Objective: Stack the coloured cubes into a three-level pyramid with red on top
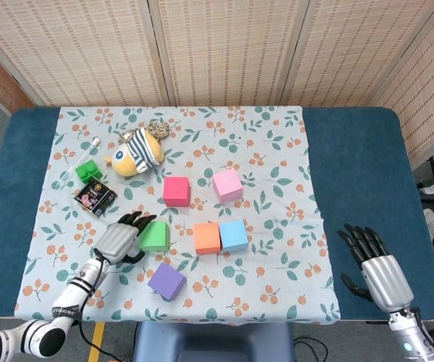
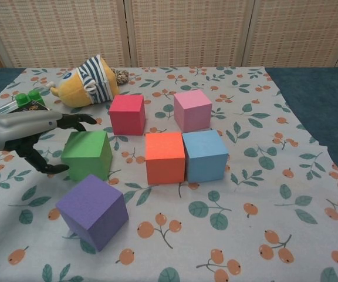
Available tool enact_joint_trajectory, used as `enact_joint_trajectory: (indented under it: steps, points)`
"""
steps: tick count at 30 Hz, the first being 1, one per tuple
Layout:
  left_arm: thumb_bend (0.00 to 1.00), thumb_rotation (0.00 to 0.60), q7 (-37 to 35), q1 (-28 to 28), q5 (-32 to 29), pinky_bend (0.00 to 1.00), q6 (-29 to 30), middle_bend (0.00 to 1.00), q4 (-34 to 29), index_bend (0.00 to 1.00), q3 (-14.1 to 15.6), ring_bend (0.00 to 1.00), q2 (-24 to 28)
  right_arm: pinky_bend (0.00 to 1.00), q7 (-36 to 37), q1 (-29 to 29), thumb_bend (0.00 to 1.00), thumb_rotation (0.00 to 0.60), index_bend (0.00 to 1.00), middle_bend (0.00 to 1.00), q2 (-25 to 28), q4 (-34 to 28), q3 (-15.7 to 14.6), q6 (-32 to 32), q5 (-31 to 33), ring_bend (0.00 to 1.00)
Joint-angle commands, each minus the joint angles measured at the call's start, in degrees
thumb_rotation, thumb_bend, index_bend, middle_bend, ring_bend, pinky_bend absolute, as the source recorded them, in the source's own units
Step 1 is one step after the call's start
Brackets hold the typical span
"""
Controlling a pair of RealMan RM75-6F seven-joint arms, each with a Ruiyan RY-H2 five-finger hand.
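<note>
Several cubes lie on the floral cloth. The red cube [image 1: 176, 191] [image 2: 127, 114] and pink cube [image 1: 227, 185] [image 2: 192, 110] form the far row. In front, the orange cube [image 1: 206, 237] [image 2: 165, 157] and blue cube [image 1: 233, 234] [image 2: 205, 155] touch side by side. The green cube [image 1: 154, 236] [image 2: 88, 154] stands left of them, and the purple cube [image 1: 166, 280] [image 2: 93, 211] lies nearest. My left hand [image 1: 119, 240] [image 2: 31, 133] is open at the green cube's left side, fingers reaching over its top edge, thumb low beside it. My right hand [image 1: 377, 265] rests open at the table's near right.
A striped plush toy [image 1: 135, 154] [image 2: 88, 81] lies at the back left. Small green blocks [image 1: 87, 170] [image 2: 29, 98] and a dark packet [image 1: 95, 197] sit left of it. The blue table [image 1: 360, 166] shows bare right of the cloth.
</note>
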Motion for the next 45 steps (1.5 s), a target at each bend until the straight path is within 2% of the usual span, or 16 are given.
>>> enact_joint_trajectory:
  steps: [1,7,13,17,25,31,35,39,45]
  points:
    - [0.33,0.6,-0.2,-0.2,-0.4,0.14,0.5,0.25,0.3,0.0,-0.1,0.07,-0.6,0.03,0.0,-0.1,0.23,0.6,0.0,0.0,0.1,0.0,0.1,-0.2,-0.2,0.0]
    - [0.33,0.6,-0.5,-0.6,-0.6,0.14,2.0,0.3,1.1,0.0,-0.3,0.09,-2.3,0.03,-0.2,-0.4,0.23,0.6,0.0,0.0,0.3,-0.3,0.5,-1.1,-0.4,0.0]
    - [0.33,0.6,-0.3,-0.8,-0.3,0.14,3.6,0.49,1.5,0.0,-0.4,0.19,-3.5,0.03,-0.1,-0.6,0.23,0.6,0.0,0.0,0.5,-0.4,0.9,-1.5,-0.5,0.0]
    - [0.33,0.6,-0.4,-0.3,1.3,0.13,5.7,0.55,-1.0,0.0,-0.3,0.21,-2.4,0.03,0.0,-0.7,0.23,0.6,0.0,0.0,0.6,-0.4,1.2,-1.9,-0.5,0.0]
    - [0.33,0.6,-0.1,0.3,1.5,0.12,6.9,0.57,-7.7,0.0,0.5,0.22,-0.4,0.03,0.3,-0.9,0.23,0.6,0.0,0.0,0.8,-0.7,1.3,-2.5,-1.3,0.0]
    - [0.33,0.6,5.6,-0.2,-0.2,0.12,9.9,0.58,-7.1,0.0,0.4,0.23,-4.4,0.03,1.0,-1.1,0.23,0.6,0.0,0.0,1.2,-0.8,1.5,-2.6,-1.7,0.0]
    - [0.33,0.6,6.9,-0.2,-0.6,0.12,10.7,0.58,-6.8,0.0,0.4,0.23,-5.5,0.03,1.1,-1.1,0.23,0.6,0.0,0.0,1.3,-0.8,1.5,-2.8,-1.7,0.0]
    - [0.33,0.6,10.9,-0.7,-3.2,0.12,12.4,0.58,-5.9,0.0,0.0,0.24,-8.9,0.03,1.3,-1.0,0.23,0.6,0.0,0.0,1.5,-0.9,1.7,-3.3,-1.7,0.0]
    - [0.33,0.6,13.8,-1.6,-7.0,0.12,12.7,0.59,-6.5,0.0,-1.0,0.24,-10.8,0.03,1.4,-1.0,0.23,0.6,0.0,0.0,1.6,-1.0,1.8,-3.8,-1.7,0.0]
